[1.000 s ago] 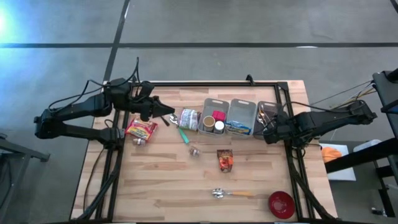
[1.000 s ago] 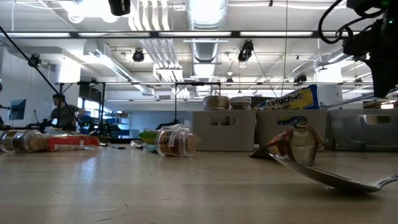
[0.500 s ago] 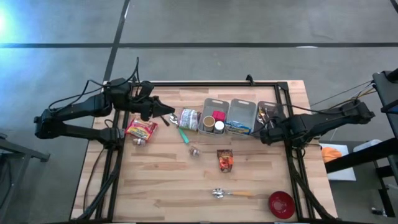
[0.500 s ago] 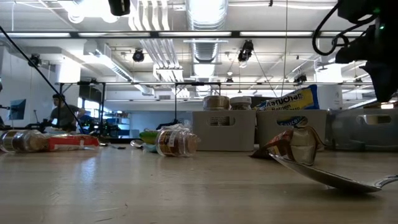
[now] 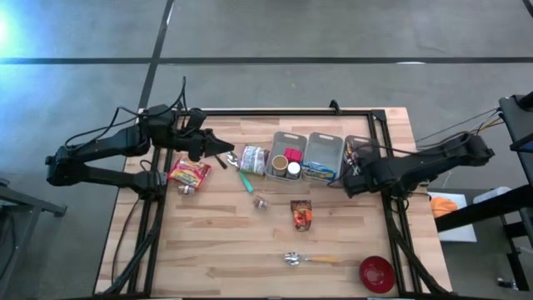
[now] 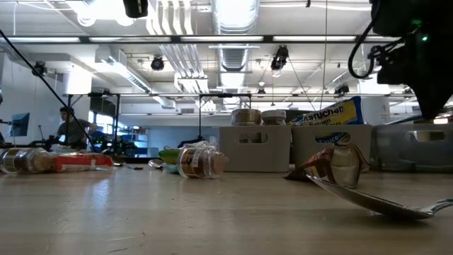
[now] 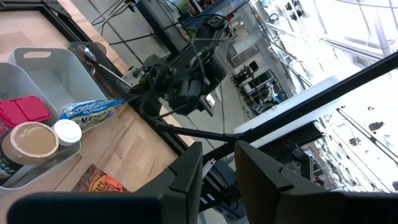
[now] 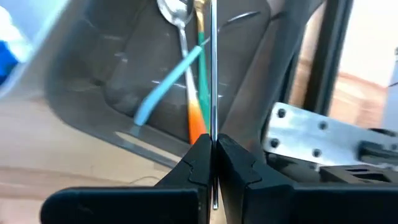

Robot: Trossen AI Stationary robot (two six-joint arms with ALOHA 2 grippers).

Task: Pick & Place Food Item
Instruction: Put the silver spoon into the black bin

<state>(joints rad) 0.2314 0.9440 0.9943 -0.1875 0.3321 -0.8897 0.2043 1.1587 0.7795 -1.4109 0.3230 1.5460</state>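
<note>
Two arms hang over the wooden tabletop (image 5: 216,242). At the right arm's gripper (image 8: 214,163), the fingers (image 8: 198,158) are pinched tight on a thin metal rod, likely a utensil handle, above the rightmost grey bin (image 5: 356,150) of cutlery. At the left gripper (image 7: 217,163), the fingers (image 7: 186,171) stand slightly apart with nothing visible between them, raised near the back left. One snack packet (image 5: 301,214) sits mid-tabletop, in front of the bins, touching neither gripper.
</note>
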